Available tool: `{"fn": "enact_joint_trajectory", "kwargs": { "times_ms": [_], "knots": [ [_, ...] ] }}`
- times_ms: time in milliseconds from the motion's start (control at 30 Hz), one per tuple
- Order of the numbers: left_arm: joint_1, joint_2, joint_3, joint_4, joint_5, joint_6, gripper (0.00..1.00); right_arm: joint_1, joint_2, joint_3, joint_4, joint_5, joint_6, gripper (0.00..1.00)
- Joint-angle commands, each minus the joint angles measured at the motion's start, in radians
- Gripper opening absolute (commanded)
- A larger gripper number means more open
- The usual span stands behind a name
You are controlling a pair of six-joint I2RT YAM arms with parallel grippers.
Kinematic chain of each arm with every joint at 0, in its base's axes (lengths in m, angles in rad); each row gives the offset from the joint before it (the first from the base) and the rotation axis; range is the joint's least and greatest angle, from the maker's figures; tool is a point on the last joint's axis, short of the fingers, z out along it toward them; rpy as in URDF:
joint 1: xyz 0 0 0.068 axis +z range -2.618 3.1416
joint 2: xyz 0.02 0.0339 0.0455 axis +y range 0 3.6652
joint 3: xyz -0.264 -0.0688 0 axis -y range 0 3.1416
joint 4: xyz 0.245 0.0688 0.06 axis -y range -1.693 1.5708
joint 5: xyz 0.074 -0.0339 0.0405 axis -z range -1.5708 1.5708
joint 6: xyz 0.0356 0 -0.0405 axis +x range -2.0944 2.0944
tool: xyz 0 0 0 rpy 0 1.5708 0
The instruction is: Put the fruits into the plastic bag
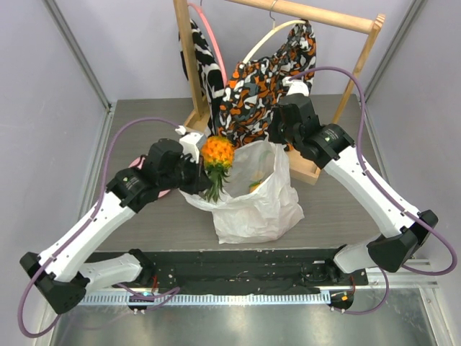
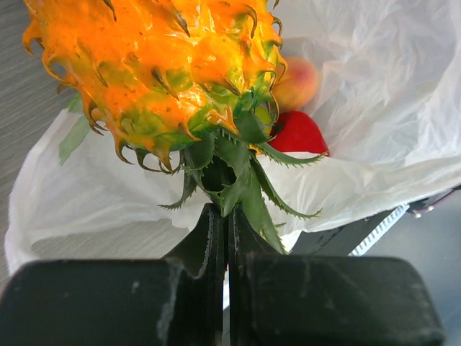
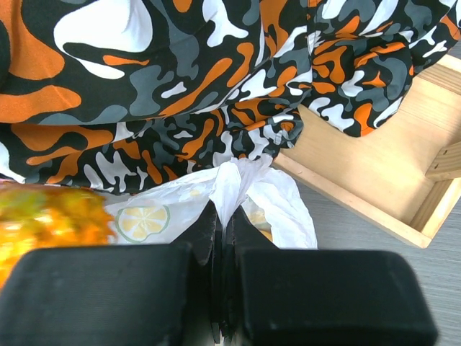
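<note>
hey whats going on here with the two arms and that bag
The left hand is shut on the green crown of the pineapple and holds it at the open mouth of the plastic bag. The right hand pinches the bag's far rim and holds it up. A peach and a red fruit lie inside the bag.

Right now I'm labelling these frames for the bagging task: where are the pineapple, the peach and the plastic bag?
pineapple (image 2: 166,65): left wrist view, on its orange spiky body.
peach (image 2: 298,83): left wrist view, on its visible side inside the bag.
plastic bag (image 1: 252,210): top external view, on its front wall.
</note>
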Motion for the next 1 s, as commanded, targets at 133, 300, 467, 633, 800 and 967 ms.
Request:
{"fn": "enact_joint_trajectory", "kwargs": {
  "times_ms": [133,300,467,633,800,967],
  "knots": [
    [-0.038,0.115,0.086,0.014,0.064,0.143,0.00,-0.002,-0.036,0.018,0.039,-0.003,0.013,0.02],
    [-0.041,0.253,0.183,0.005,0.128,0.206,0.00,-0.004,-0.032,0.019,0.047,-0.011,0.018,0.02],
    [-0.041,0.359,0.273,0.005,0.207,0.261,0.00,-0.002,-0.030,0.024,0.051,-0.016,0.018,0.02],
    [-0.051,0.431,0.326,0.010,0.216,0.284,0.00,-0.002,-0.030,0.022,0.056,-0.010,0.016,0.02],
    [-0.077,0.457,0.326,-0.010,0.251,0.284,0.00,-0.002,-0.029,0.018,0.060,-0.008,0.021,0.02],
    [-0.110,0.442,0.274,-0.107,0.274,0.296,0.01,-0.004,-0.030,0.013,0.060,-0.005,0.022,0.02]
  ]
}}
